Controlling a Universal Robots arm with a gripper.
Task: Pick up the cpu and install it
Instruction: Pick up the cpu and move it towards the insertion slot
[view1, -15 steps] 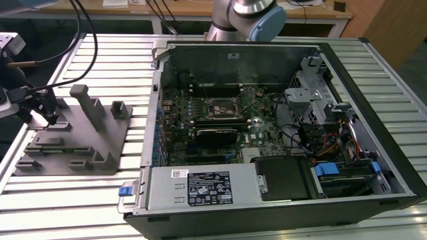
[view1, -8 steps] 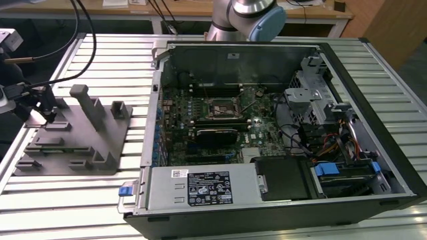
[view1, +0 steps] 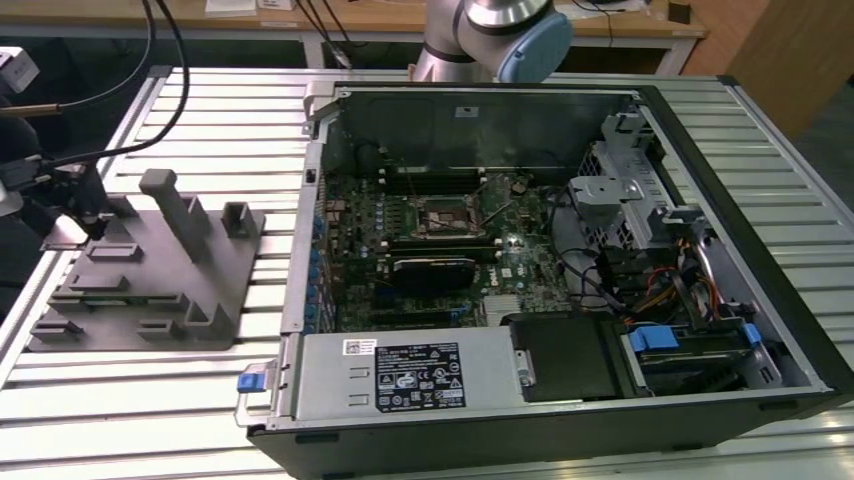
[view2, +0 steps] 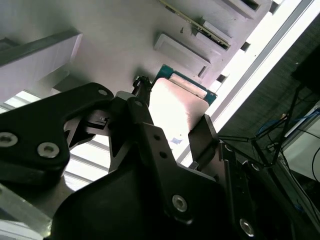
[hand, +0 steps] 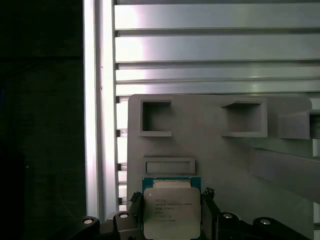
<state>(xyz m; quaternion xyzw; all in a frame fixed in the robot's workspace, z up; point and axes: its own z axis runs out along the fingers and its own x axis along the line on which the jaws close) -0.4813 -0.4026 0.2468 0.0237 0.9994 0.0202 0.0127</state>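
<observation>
Grips the cpu (hand: 172, 212) between the black fingers (hand: 134, 201) of the gripper (hand: 171, 199), drawn in narrow against two opposite edges, silvery plate and green rim showing between them in both wrist views. Lies over the grey fixture (hand: 220, 165), its shallow rectangular recess (hand: 169, 165) just past the fingertips; cannot tell whether lifted or touching. Stands apart from the open computer case (view1: 507, 120) and its socket (view1: 445, 215).

surface: slatted metal table (view1: 160, 390) | behind: wooden desk (view1: 641, 25) | exterior view's right: brown wooden panel (view1: 787, 50)
</observation>
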